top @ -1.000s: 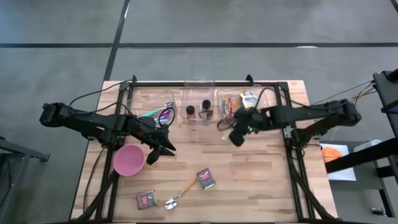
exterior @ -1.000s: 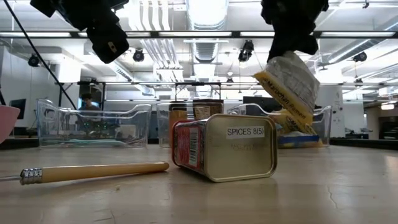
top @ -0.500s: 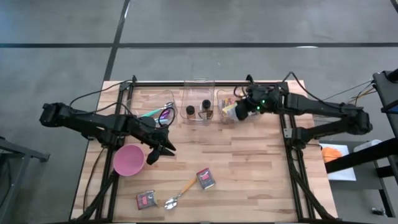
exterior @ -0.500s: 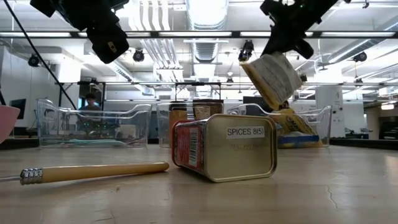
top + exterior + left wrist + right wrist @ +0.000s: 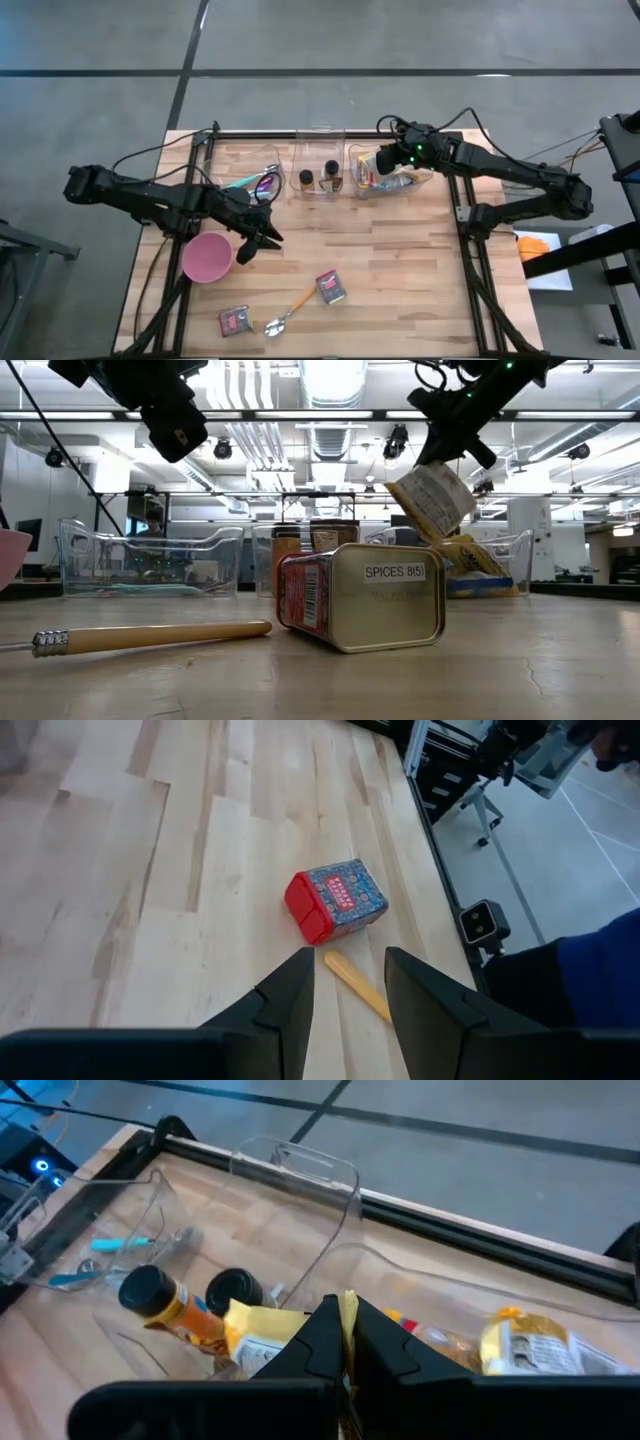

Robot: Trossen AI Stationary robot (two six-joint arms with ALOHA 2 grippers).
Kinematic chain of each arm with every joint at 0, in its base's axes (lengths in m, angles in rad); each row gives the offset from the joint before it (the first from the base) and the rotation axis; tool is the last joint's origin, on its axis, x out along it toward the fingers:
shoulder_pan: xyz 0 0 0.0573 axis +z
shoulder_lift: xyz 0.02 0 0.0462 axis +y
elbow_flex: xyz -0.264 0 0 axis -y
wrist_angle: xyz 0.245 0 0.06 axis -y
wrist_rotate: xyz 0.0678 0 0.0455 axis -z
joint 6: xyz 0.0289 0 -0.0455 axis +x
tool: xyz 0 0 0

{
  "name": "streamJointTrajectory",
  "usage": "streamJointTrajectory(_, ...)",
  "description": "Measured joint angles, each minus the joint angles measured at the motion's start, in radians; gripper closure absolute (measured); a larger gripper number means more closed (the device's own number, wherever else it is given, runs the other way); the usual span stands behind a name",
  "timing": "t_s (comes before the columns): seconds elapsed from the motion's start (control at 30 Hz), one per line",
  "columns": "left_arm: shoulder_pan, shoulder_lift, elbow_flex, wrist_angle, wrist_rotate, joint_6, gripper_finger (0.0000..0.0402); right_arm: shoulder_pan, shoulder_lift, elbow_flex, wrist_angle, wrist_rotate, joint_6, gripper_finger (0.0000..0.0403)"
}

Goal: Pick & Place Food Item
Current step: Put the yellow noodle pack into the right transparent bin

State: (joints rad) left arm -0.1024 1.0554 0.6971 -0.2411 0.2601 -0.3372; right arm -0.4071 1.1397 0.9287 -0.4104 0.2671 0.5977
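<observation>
My right gripper (image 5: 385, 160) is shut on a yellow and white snack packet (image 5: 432, 500) and holds it above the right-hand clear bin (image 5: 405, 186) at the table's far side. That bin holds other snack packets (image 5: 530, 1342). My left gripper (image 5: 255, 240) hangs open over the table beside a pink bowl (image 5: 207, 257), with nothing between its fingers (image 5: 290, 1000). Below it lie a red spice tin (image 5: 335, 900) on its side and a wooden-handled spoon (image 5: 357, 986). My right gripper pinches the packet's top edge (image 5: 347, 1312) between its two shut fingers, coming from above at a slant. The packet (image 5: 262, 1336) hangs tilted below the fingers, clear of the bin and the table.
The middle clear bin (image 5: 322, 182) holds two spice bottles (image 5: 150, 1290). The left bin (image 5: 255, 180) holds utensils. A second small tin (image 5: 235, 320) lies near the table's near edge. A black frame (image 5: 330, 133) runs along the table's far edge and sides.
My right gripper has carried the packet from over the table's middle right toward the far edge, and it now hangs over the right-hand bin. The gripper has rolled on the way, and the packet now hangs at a different tilt.
</observation>
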Motion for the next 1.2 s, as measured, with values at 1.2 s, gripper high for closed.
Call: streamJointTrajectory(1.2,0.000,0.000,0.000,-0.057,-0.009,-0.004,0.0270,-0.089,0.329,-0.001,0.029,-0.006,0.067,0.0395)
